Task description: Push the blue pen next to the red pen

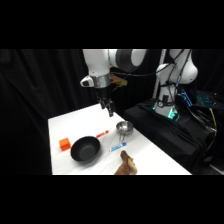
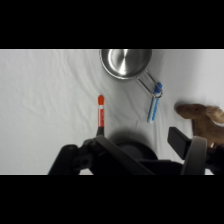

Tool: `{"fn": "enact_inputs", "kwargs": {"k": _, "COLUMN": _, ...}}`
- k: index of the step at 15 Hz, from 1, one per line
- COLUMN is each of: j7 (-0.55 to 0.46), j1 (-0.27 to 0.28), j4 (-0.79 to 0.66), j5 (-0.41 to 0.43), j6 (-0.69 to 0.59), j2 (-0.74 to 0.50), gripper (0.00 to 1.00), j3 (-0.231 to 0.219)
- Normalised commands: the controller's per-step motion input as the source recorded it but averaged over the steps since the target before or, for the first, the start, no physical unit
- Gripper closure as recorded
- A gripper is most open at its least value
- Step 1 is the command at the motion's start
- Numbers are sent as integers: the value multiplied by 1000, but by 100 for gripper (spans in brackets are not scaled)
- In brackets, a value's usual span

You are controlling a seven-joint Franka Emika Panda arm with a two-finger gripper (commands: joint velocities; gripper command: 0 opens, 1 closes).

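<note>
**Fingers parted above the pens**

Fingers point(image 2: 192, 150) of the white arm's gripper point(image 1: 107, 106) stood apart, holding nothing, above the table. Light blue slim marker pen point(image 1: 118, 146) lay below the small metal cup point(image 1: 124, 127), roughly parallel to the red slim marker pen point(image 1: 102, 133). Light, stiff, apt to roll: nudge it broadside, mid-barrel.

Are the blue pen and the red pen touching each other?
Apart. In the wrist view, bare white table shows between the red pen and the blue pen. The side view shows a gap between them too.
</note>
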Motion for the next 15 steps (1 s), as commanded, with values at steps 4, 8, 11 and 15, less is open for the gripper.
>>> {"fn": "enact_inputs", "kwargs": {"k": 4, "j7": 103, "j1": 102, "j4": 66, "j5": -2, "j6": 187, "j2": 192, "gripper": 0, "j3": 82}}
{"fn": "enact_inputs", "kwargs": {"k": 8, "j7": 86, "j1": 97, "j4": 65, "j5": 2, "j6": 199, "j2": 170, "gripper": 0, "j3": 70}}
{"fn": "enact_inputs", "kwargs": {"k": 11, "j7": 71, "j1": 93, "j4": 29, "j5": 10, "j6": 209, "j2": 122, "gripper": 0, "j3": 65}}
{"fn": "enact_inputs", "kwargs": {"k": 15, "j7": 134, "j1": 101, "j4": -38, "j5": -39, "j6": 288, "j2": 84, "gripper": 0, "j3": 42}}
